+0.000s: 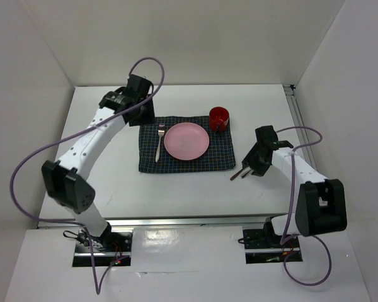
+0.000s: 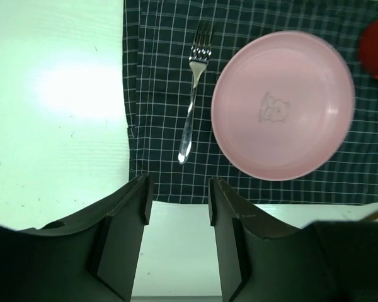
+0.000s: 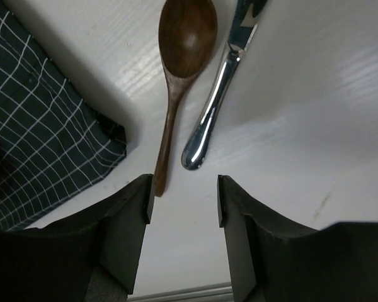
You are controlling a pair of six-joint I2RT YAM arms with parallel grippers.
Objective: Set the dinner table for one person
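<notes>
The white dinner table point(image 1: 195, 189) carries a dark checked placemat point(image 1: 186, 165). On the mat lie a pink plate point(image 1: 186, 140), a metal fork point(image 1: 160, 141) to its left and a red cup point(image 1: 218, 117) at the back right corner. My left gripper point(image 2: 179, 198) hovers open and empty just past the mat's far left edge, the fork point(image 2: 194, 94) ahead of it. A wooden spoon point(image 3: 176, 82) and a metal knife point(image 3: 217, 100) lie side by side on the bare table right of the mat. My right gripper point(image 3: 184, 201) stands open above their handle ends, holding nothing.
White walls close in the table on the left, back and right. A metal rail point(image 1: 296, 113) runs along the right edge. The placemat's corner point(image 3: 38, 145) lies just left of the spoon. In the left wrist view the plate point(image 2: 282, 104) and cup point(image 2: 377, 38) sit right of the fork.
</notes>
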